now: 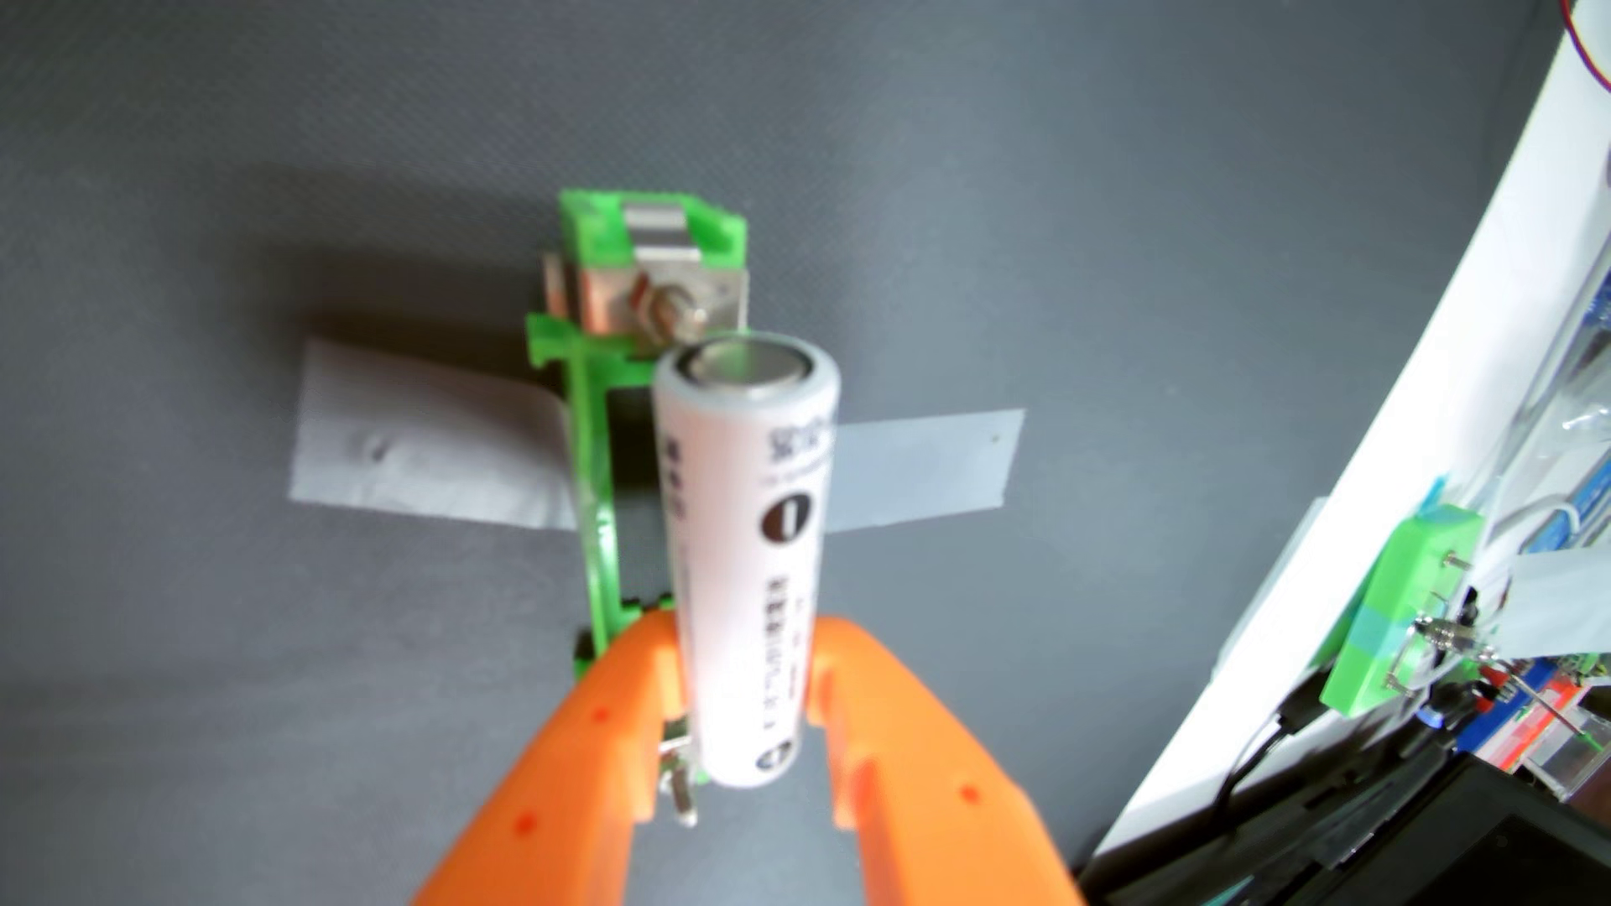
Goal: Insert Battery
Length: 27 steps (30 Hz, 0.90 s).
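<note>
Orange gripper [748,688]: filling the bottom of the wrist view, fingers pinching the lower half of the white cylindrical battery [745,557] from both sides.
Battery: pointing away from the fingers, flat metal end [746,364] facing up toward the lens, printed label blurred beyond reading.
Green battery holder [610,453]: lying just beyond and below the fingertips, taped to the grey mat [218,218] with pale tape strips [418,453] reaching out to either side.
Holder's metal contact [664,300]: sitting at the end farthest from the fingers, just past the battery's tip.
Alignment: battery appearing to hang over the holder's right-hand rail rather than in the slot; exact height above it not clear.
Step in hand: carrying the battery into line with the holder, seating not yet done.
Next move: likely needing a small shift leftward in this view, then lowering and pressing against the contact.
</note>
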{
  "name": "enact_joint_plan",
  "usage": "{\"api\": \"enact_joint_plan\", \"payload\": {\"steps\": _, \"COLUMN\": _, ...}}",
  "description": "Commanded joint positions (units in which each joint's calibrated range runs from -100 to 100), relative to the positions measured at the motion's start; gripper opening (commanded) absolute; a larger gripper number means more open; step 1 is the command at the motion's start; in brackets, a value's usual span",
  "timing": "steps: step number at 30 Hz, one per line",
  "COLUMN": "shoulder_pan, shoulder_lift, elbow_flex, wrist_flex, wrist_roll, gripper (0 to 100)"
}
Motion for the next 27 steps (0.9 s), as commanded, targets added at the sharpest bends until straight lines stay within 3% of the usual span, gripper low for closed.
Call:
{"api": "enact_joint_plan", "payload": {"steps": 1, "shoulder_pan": 2.88, "shoulder_lift": -1.43, "elbow_flex": -0.57, "wrist_flex": 0.24, "wrist_roll": 0.20, "gripper": 2}}
{"api": "enact_joint_plan", "payload": {"steps": 5, "shoulder_pan": 6.19, "shoulder_lift": -1.43, "elbow_flex": -0.57, "wrist_flex": 0.16, "wrist_roll": 0.20, "gripper": 2}}
{"api": "enact_joint_plan", "payload": {"steps": 27, "shoulder_pan": 3.24, "shoulder_lift": -1.35, "elbow_flex": -0.57, "wrist_flex": 0.24, "wrist_roll": -0.21, "gripper": 2}}
